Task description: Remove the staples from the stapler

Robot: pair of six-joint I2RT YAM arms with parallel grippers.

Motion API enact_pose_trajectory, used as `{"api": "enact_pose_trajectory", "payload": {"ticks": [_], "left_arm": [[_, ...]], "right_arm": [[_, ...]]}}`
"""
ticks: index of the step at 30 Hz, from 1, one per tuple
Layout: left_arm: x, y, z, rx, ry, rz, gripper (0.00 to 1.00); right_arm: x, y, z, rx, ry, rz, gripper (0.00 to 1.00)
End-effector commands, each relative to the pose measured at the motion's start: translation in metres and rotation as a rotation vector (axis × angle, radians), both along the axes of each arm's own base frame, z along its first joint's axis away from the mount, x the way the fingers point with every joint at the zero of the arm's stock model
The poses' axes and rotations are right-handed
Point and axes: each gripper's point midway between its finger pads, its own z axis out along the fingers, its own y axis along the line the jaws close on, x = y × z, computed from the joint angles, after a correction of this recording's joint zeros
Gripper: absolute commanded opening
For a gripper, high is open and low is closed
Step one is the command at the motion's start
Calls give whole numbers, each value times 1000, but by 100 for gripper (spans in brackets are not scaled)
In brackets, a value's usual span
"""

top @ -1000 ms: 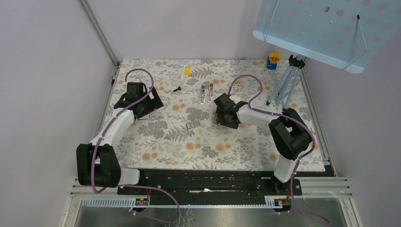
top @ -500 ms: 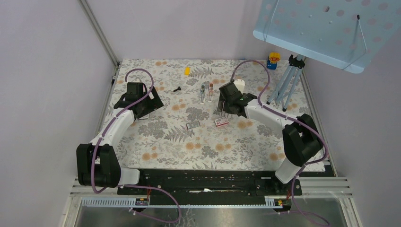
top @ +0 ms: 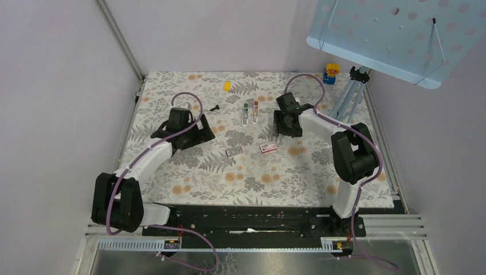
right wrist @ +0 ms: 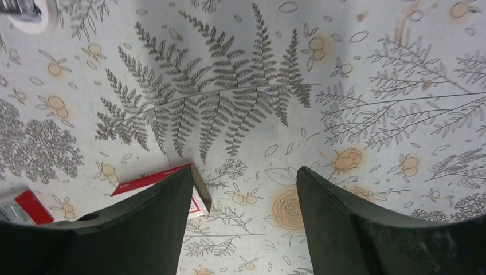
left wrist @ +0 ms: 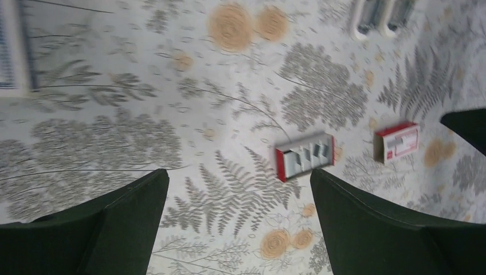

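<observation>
Stapler (top: 250, 112) lies between both arms' spread jaws, touching neither.

Plain lilac walls (top: 57, 86) are closing in the table (top: 298, 177) from 9, 12 and 3 o'clock, and a slanted metal post (top: 120, 37) is running up the corner at 11 o'clock. A cloth (top: 195, 172) printed with grey ferns and orange flowers is covering the tabletop. At 1 o'clock a pale blue perforated panel (top: 395, 34) is hanging tilted above a light blue tripod (top: 349, 100).

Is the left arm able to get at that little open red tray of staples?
Probably yes: the tray lies uncovered on the cloth ahead of the open left end effector, with nothing between them.
</observation>
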Motion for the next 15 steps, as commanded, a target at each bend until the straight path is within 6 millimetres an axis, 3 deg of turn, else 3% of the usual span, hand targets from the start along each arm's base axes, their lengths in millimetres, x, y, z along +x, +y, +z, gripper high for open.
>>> {"api": "enact_pose_trajectory", "payload": {"ticks": [1,5,9,15], "left_arm": [[11,-34,17,-31,-123,-74,99],[19,-44,15,18,-194,-129,99],[28,-54,29,48,-369,-260,99],[10,-88,36,158,-615,-782,99]], "right_arm": [[-12,9,-2,33,58,68,73],[-18,8,-5,47,78,73,73],[-21,1,-1,83,81,54,73],[-30,5,7,184,99,70,73]]}}
